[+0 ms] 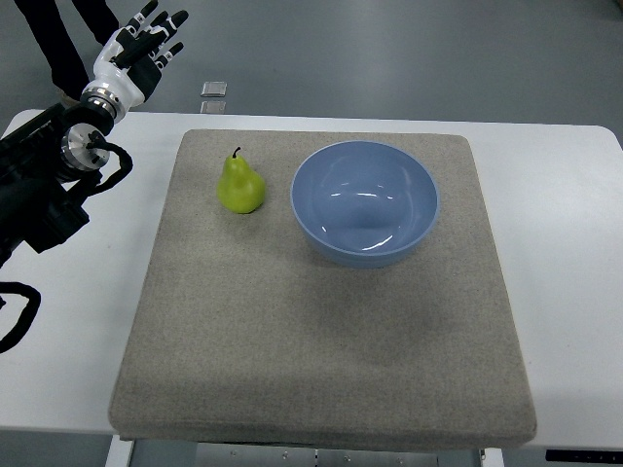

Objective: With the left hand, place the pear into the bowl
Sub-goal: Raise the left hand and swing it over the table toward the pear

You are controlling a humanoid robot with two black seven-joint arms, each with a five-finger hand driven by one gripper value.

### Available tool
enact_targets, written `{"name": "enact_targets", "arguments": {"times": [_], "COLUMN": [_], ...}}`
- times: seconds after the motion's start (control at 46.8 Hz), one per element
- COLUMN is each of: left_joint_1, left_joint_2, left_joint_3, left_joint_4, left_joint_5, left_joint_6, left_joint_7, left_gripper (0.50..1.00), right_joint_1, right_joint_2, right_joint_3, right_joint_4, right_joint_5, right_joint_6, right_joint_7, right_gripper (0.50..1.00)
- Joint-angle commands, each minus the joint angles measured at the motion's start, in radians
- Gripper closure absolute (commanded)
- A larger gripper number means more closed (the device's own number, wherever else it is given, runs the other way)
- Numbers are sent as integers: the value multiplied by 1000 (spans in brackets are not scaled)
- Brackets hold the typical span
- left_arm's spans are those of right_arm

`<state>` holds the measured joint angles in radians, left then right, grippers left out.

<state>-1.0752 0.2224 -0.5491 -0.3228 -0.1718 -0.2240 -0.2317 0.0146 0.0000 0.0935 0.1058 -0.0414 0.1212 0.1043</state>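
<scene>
Top view. Fingers [156, 21] of the left hand [136, 49] are spread and hold nothing, raised beyond the table's far left corner; its arm [44, 185] enters from the left edge. The pear [240, 184] stands upright on the grey mat [321, 341], just left of the blue bowl [364, 202], not touching it. The mat lies on the white table [565, 292].
</scene>
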Motion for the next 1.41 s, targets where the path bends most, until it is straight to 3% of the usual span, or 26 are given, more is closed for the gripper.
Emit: {"name": "enact_targets", "arguments": {"times": [0.0, 1.388], "left_joint_1": [0, 31], "left_joint_2": [0, -1], "left_joint_3": [0, 3], "left_joint_4": [1, -5], "left_joint_5": [-2, -11], "left_joint_6": [0, -3], "left_joint_7": [-1, -11], "left_gripper": [508, 508], "right_joint_1": [-1, -1], "right_joint_2": [0, 0], "right_joint_3": [0, 0], "right_joint_4": [0, 0], "right_joint_5": [0, 0], "right_joint_6": [0, 0], "right_joint_7": [0, 0], "right_gripper": [574, 574]}}
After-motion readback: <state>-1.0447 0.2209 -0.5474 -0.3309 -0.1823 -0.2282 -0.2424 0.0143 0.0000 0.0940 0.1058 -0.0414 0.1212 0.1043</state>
